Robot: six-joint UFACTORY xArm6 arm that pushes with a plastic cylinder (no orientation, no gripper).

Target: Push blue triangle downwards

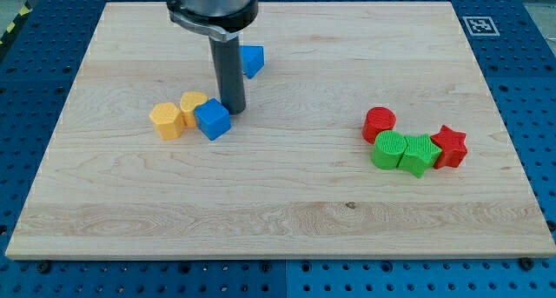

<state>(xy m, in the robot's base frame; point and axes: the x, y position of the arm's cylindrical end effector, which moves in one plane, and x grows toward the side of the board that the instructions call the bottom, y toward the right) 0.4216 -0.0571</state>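
The blue triangle (pixel 251 60) lies near the view's top, left of centre, partly hidden behind my rod. My tip (pixel 232 109) rests on the board just below the triangle and slightly to its left. It sits right beside the blue cube (pixel 212 118), at that cube's upper right. A yellow block (pixel 192 105) touches the blue cube on its left, and a second yellow block (pixel 166 120) lies further left.
At the view's right sits a cluster: a red cylinder (pixel 379 122), a green cylinder (pixel 389 150), a green block (pixel 419 154) and a red star (pixel 449 145). The wooden board (pixel 287 211) lies on a blue perforated table.
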